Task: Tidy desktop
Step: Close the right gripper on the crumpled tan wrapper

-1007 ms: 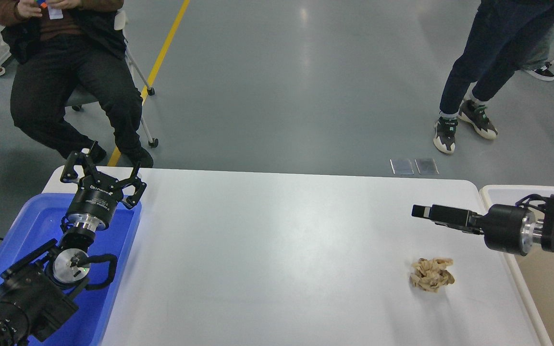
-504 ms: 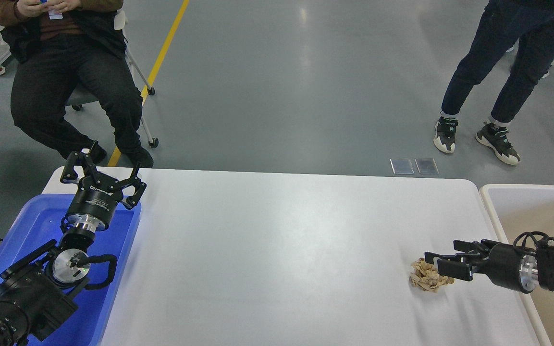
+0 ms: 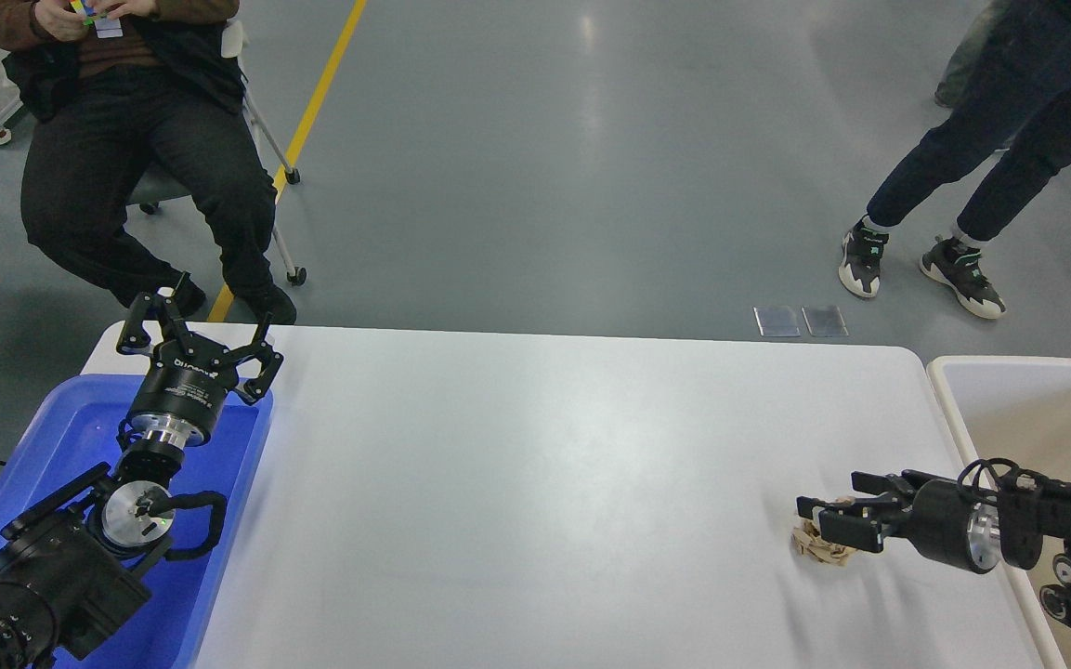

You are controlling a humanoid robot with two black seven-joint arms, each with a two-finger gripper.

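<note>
The white desktop (image 3: pixel 535 483) fills the middle of the head view. A crumpled tan paper wad (image 3: pixel 816 550) lies near its right front edge. My right gripper (image 3: pixel 829 496) comes in from the right, low over the wad, with its fingers apart and straddling it; the fingers hide most of the wad. I cannot tell whether they touch it. My left gripper (image 3: pixel 198 327) is open and empty, held above the far corner of the blue tray (image 3: pixel 52 427) at the table's left end.
A cream-white tub (image 3: pixel 1037 400) stands just off the table's right edge. A seated person (image 3: pixel 145 158) is beyond the far left corner. A standing person (image 3: pixel 972 167) is at the far right. Two small metal plates (image 3: pixel 800 321) lie on the floor.
My right gripper dropped from high above the table down to the paper wad, opened, and slid left over it. The left arm has not moved. The standing person shifted right.
</note>
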